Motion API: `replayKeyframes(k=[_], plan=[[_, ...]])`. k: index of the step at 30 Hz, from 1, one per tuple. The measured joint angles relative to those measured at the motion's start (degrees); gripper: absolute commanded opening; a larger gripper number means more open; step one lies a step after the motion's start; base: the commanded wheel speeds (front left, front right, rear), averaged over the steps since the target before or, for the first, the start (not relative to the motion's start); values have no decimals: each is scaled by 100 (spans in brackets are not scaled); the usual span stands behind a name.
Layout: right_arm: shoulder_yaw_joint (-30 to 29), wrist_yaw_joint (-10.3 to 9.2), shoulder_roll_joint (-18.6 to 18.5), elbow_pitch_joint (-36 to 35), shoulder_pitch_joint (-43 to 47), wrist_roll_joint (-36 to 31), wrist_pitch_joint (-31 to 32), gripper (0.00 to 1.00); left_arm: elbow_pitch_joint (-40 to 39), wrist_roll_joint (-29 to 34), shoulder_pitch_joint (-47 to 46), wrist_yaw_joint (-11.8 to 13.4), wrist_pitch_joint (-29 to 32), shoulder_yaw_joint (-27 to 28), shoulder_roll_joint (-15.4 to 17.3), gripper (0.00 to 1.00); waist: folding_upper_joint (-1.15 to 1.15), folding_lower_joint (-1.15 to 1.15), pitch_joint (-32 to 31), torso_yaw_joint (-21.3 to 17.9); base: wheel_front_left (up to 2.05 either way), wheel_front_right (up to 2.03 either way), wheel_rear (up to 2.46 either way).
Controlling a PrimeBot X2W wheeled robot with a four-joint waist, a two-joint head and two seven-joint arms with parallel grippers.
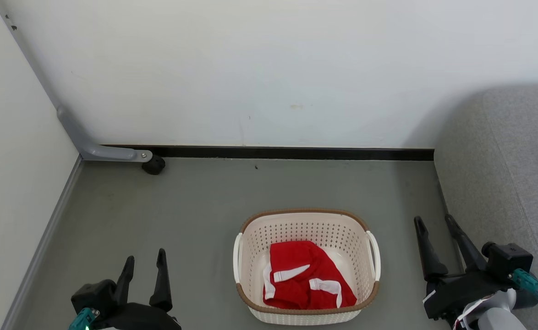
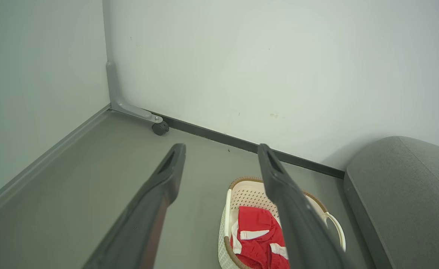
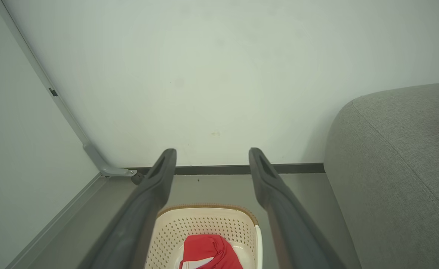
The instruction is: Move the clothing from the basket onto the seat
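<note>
Two white walls [image 1: 250,68] meet in a corner beyond the basket [image 1: 303,212], with a black skirting strip [image 1: 296,153] along the far one. The basket stands on a dull grey-green floor [image 1: 182,206]. It is cream with perforated sides, a brown woven-look rim and white side handles. Inside lies the clothing [image 1: 303,275], crumpled bright red fabric with white stripes, bunched toward the near side. How many garments make up the heap cannot be told. Right of the basket is the seat [image 1: 502,174], grey woven upholstery with a rounded corner, cut off by the frame edge. A small black wheel [image 1: 153,165] on a grey bracket sits far left of the basket. The left gripper [image 1: 145,256] hangs left of the basket and the right gripper [image 1: 433,220] right of it, each with fingers spread apart, empty.
</note>
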Motion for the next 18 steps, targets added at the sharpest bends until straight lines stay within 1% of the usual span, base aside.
replayKeyframes(k=[18], plan=[[-1, 0, 34, -167, 98, -29, 0, 100, -227, 171, 164, -8, 0, 178, 1, 100, 0, 0, 75, -125, 0, 0, 0]])
